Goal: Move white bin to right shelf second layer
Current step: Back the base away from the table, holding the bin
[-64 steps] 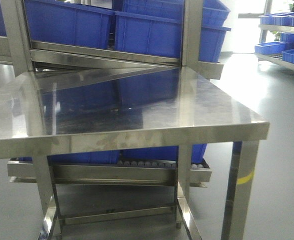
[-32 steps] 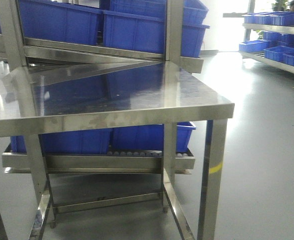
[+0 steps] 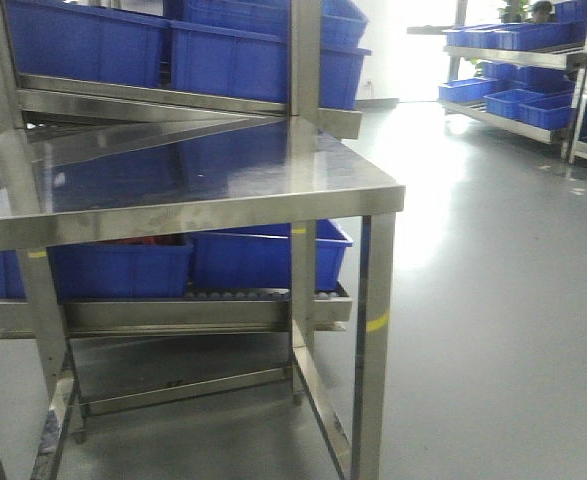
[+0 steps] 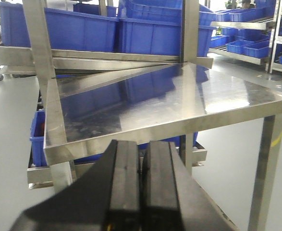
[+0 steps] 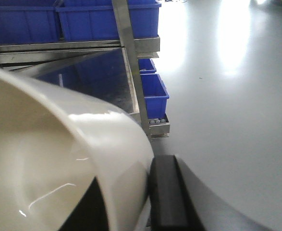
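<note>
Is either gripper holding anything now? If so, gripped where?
The right gripper holds the white bin by its side wall, one black finger outside it. The left gripper is shut and empty.

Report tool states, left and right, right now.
Left tool: closed, holding nothing.
Right tool: closed on the wall of the white bin.

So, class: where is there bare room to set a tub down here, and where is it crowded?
Free: the steel tabletop, bare from front edge back to the rack posts, and the grey floor to its right. Crowded: the upper rack level and the lower roller level, both filled with blue crates.
</note>
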Controlling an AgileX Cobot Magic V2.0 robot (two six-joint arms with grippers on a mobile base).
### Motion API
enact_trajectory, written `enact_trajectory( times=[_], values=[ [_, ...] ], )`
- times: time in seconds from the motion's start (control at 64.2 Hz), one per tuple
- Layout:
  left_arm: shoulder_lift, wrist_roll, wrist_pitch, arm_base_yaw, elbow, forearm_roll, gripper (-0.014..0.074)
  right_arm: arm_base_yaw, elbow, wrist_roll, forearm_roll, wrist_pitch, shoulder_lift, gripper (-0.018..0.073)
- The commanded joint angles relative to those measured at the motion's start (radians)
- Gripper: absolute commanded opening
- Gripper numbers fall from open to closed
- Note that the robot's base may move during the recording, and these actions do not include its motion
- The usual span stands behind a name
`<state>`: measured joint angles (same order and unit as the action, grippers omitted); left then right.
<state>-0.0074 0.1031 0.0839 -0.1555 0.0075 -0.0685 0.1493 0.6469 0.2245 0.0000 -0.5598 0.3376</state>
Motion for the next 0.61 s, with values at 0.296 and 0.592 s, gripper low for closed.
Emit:
enact_trajectory(
  times=[0.296, 0.592],
  values=[
    [-0.014, -0.004, -0.084, -0.004, 0.037, -0.005, 0.0085, -0.005, 0.031, -0.004, -0.01, 0.104, 0.011, 0.0057],
    [-0.014, -0.004, -0.084, -0.004, 0.037, -0.005, 0.0085, -0.005, 0.031, -0.004, -0.01, 0.104, 0.011, 0.0057]
  ],
)
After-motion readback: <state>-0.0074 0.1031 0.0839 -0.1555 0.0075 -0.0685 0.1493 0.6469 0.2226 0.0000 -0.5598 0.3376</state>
